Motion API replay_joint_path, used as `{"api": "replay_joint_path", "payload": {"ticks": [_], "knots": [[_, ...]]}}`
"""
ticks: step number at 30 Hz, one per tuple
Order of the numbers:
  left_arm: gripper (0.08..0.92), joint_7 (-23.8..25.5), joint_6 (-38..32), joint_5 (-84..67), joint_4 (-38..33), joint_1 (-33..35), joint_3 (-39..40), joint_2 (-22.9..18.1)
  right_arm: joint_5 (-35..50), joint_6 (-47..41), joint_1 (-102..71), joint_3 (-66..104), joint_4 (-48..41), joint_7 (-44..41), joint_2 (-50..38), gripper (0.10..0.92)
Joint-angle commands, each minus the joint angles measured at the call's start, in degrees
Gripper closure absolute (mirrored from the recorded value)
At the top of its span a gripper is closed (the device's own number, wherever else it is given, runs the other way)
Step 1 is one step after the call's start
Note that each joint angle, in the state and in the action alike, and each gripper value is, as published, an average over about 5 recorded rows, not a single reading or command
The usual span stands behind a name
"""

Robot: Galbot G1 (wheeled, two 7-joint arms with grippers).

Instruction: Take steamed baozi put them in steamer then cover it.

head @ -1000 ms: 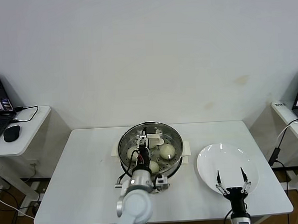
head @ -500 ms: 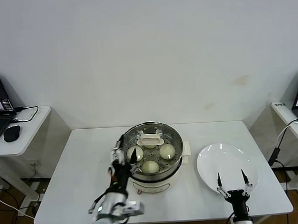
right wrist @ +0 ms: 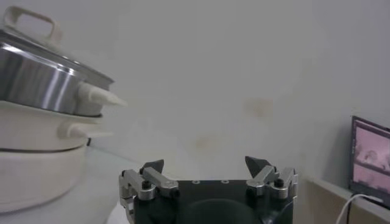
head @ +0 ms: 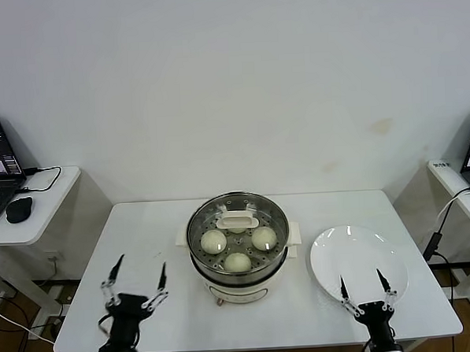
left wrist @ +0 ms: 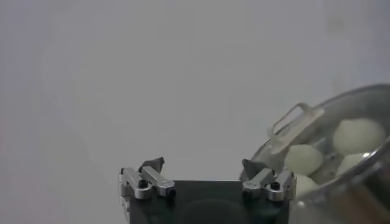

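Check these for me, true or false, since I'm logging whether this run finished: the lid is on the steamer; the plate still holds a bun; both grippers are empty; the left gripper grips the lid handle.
1. The cover sits on the steamer. True.
2. The plate holds a baozi. False: it is bare; four baozi show through the glass.
3. Both grippers are empty. True: left gripper and right gripper have open fingers.
4. The left gripper grips the cover's handle. False: it hangs over the table, apart from the steamer.
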Motion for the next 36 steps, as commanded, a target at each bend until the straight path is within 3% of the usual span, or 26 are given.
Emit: {"api": "replay_joint_path", "payload": {"ticks": [1,10,36], "knots": [[0.177,-1.93,-10.6,-26.76,6.04,8.39,-8.06,0.0,4.59,-5.04,-5.13,-1.0,6.74,-4.75,-1.97,0.203],[0.177,2.13,-10.85,-28.03,8.38,9.03,-9.87,-0.09,4.38,-6.34,-6.01,-2.22,8.46,-6.32,-1.72,0.203],[0.177,3.31,-9.9,-24.62,9.98,9.17,-6.56,-1.2,2.84,-5.06,-5.87,-3.82,7.12,-6.05,-1.44,0.202]]}}
